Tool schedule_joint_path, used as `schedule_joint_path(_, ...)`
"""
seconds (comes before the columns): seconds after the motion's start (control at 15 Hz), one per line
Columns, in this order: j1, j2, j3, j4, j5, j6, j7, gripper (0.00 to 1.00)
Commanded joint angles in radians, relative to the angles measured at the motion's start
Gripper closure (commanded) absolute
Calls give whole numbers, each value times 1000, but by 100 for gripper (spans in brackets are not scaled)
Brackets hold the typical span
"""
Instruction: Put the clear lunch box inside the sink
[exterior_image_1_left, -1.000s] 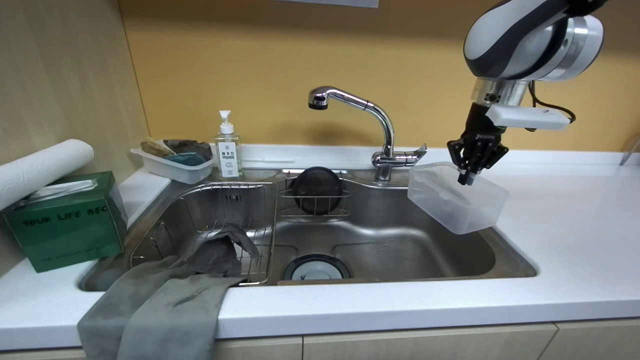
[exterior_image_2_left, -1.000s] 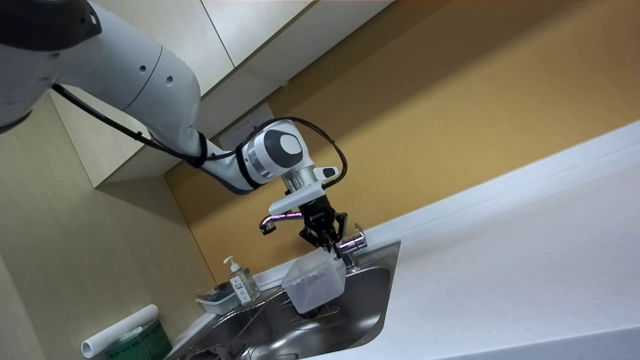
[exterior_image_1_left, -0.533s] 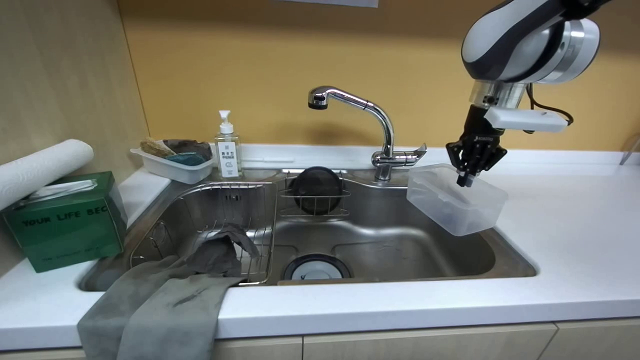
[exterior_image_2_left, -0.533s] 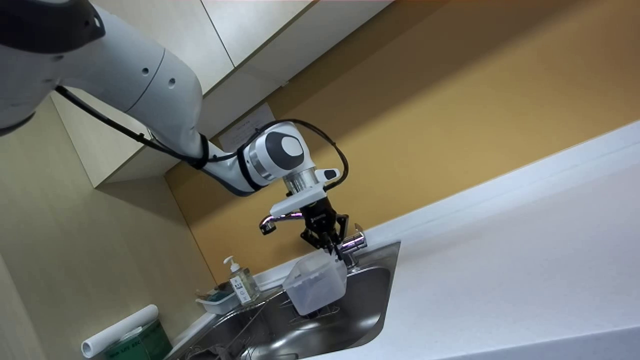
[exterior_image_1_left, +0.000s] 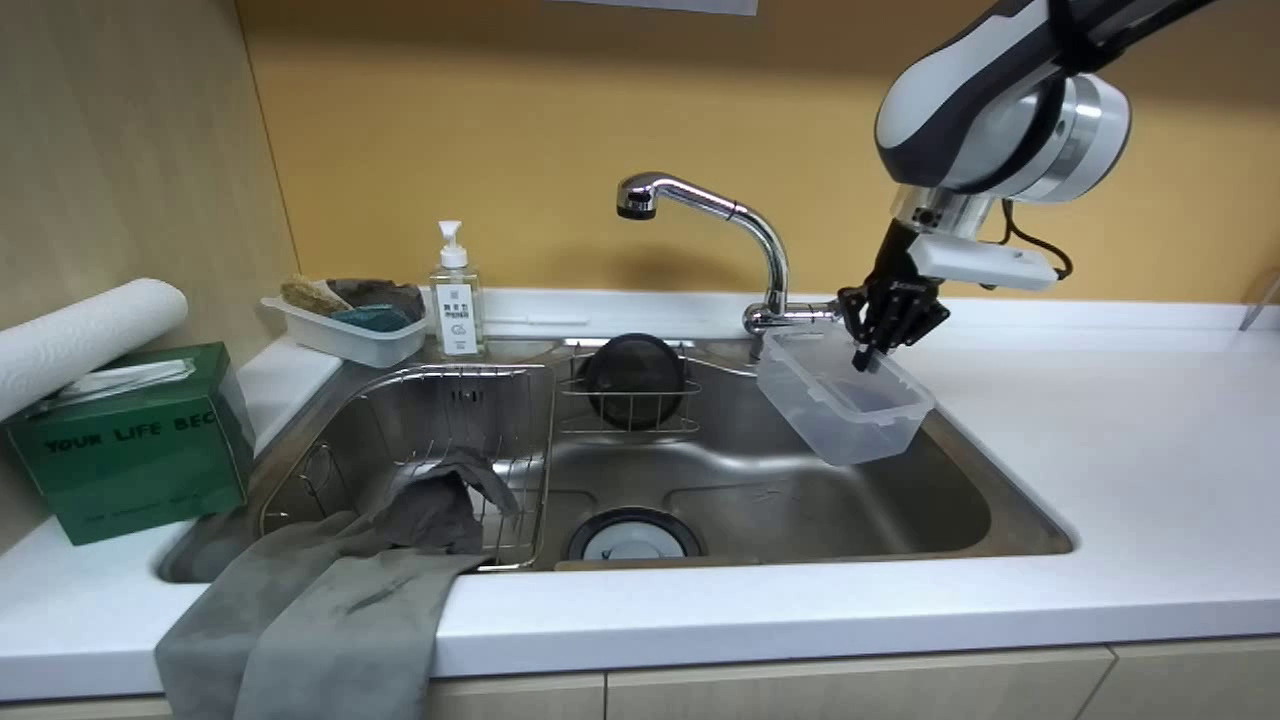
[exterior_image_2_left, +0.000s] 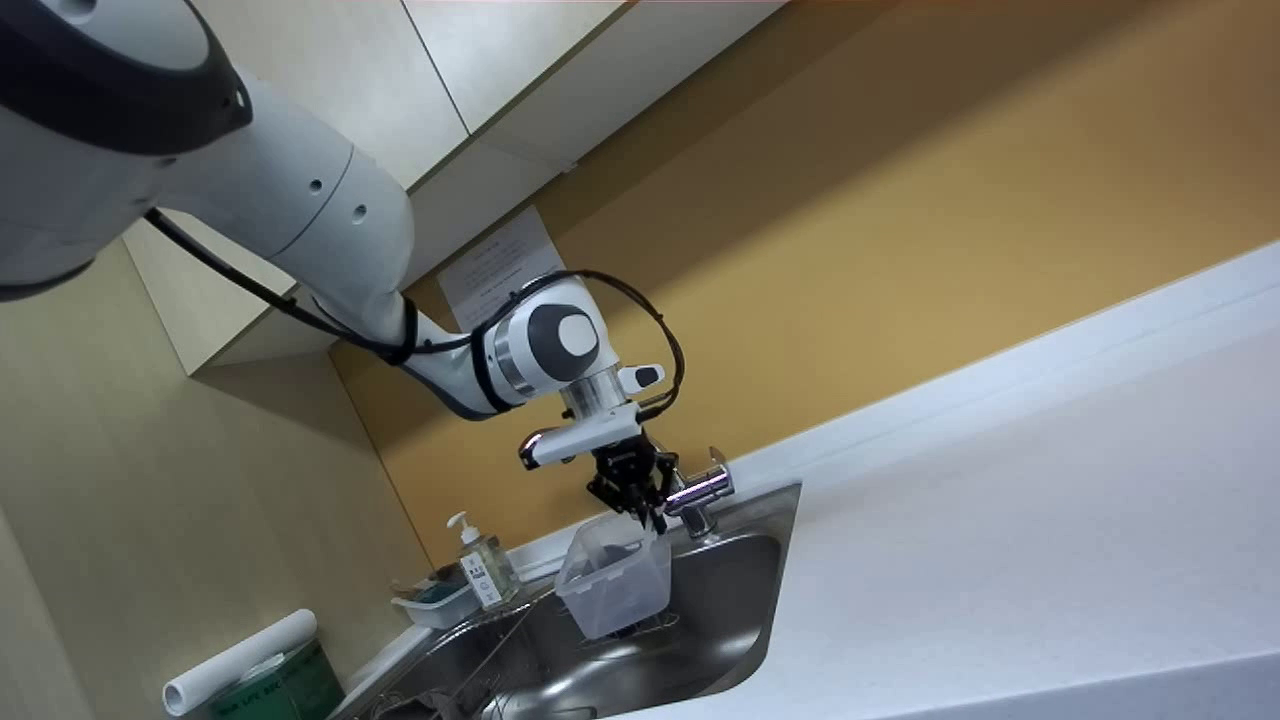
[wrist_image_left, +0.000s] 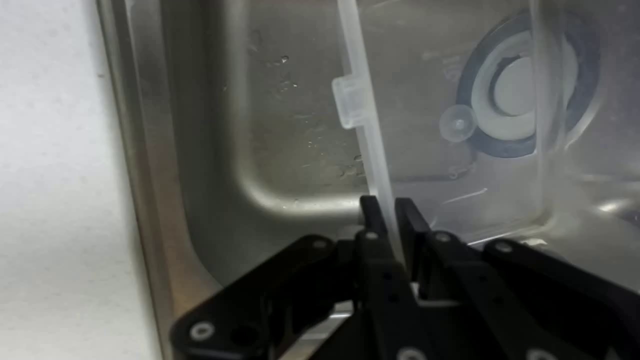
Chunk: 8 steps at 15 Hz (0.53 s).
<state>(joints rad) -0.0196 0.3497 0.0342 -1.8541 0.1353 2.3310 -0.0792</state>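
The transparent, colourless, rectangular plastic lunch box is in the air, tilted, over the wide stainless steel sink. The black two-finger robot gripper pinches one wall of the box at the rim (one fingertip inside, the other outside). Through the plastic, the wrist view shows the round, white-centred drain. Behind stands the curved chrome faucet.

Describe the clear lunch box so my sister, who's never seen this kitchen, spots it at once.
Find the steel sink, then the black gripper above it. It pinches a rectangular container by the rim: the lunch box. Unlike the pale tray beside the pump bottle, this box is see-through.
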Motion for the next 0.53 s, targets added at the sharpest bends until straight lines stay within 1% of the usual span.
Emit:
schedule_joint_path(0.0,21,62,15,65,2,16,26,97)
schedule_joint_path(0.27,41,126,25,113,-3,23,36,97)
schedule_joint_path(0.47,54,180,21,161,-5,30,67,97)
